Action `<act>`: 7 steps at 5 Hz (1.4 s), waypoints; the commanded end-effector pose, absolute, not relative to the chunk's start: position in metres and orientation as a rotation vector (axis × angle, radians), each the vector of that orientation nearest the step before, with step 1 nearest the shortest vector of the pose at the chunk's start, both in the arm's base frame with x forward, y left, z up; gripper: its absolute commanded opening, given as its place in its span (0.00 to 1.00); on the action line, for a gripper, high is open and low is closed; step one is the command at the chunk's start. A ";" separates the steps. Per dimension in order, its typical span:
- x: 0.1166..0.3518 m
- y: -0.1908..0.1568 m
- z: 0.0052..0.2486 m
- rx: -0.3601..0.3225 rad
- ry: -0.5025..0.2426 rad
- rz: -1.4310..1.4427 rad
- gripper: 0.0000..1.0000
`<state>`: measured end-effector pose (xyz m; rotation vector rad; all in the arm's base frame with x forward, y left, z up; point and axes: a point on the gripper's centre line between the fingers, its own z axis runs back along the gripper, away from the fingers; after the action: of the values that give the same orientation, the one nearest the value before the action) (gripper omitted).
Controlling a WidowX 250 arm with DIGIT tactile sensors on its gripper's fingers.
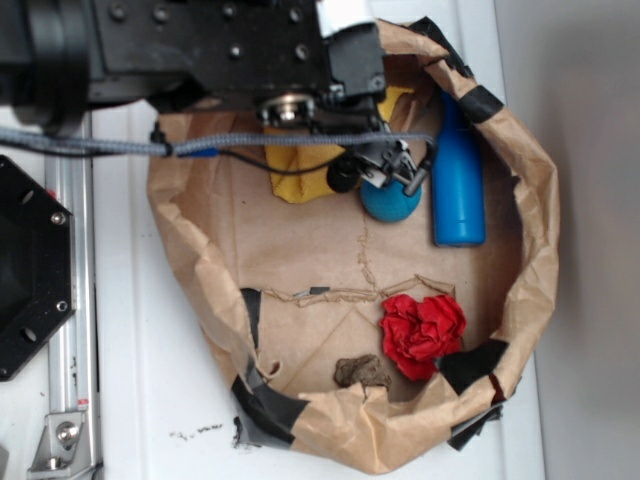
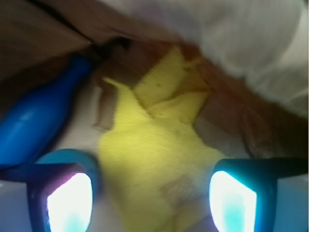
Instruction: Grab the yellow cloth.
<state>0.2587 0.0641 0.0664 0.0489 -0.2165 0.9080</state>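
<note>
Nearest the wrist camera we see the two fingertips (image 2: 67, 198) of the tool (image 2: 149, 195), glowing pale at the bottom corners of the frame and set wide apart, with nothing between them but the yellow cloth (image 2: 154, 159) lying below. We cannot tell whether the pads touch the cloth; nothing is pinched.

The wrist view shows the yellow cloth almost whole: a wrinkled sheet whose long axis runs from the tool away toward the far paper wall, ending in folded points. Left of the cloth there lies the blue bottle (image 2: 38, 121), and a teal ball (image 2: 72, 159) peeks out just behind the left fingertip.

The exterior view hides some of that. There the black arm (image 1: 220, 50) covers part of the cloth, and a large yellow piece (image 1: 300, 175) shows beneath it and a smaller one to its right, against the upper wall of the brown paper bag (image 1: 210, 280) that holds everything. The tool (image 1: 385, 170) hangs just right of the larger piece, directly over the teal ball (image 1: 390, 203), with the blue bottle (image 1: 458, 180) standing beside the ball further right.

Only the exterior view shows the red cloth (image 1: 422, 333), well apart from the yellow cloth at the opposite side of the bag, a small brown lump (image 1: 362, 372) near it, and the white tabletop (image 1: 150, 400) under the bag.
</note>
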 end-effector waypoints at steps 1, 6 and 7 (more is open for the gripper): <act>0.281 0.081 0.045 0.020 -0.156 1.007 1.00; 0.286 0.084 0.048 -0.040 -0.061 0.762 0.00; 0.287 0.073 0.080 -0.053 -0.139 0.557 0.00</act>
<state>0.2821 0.0642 0.0595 -0.0488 -0.0624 0.5878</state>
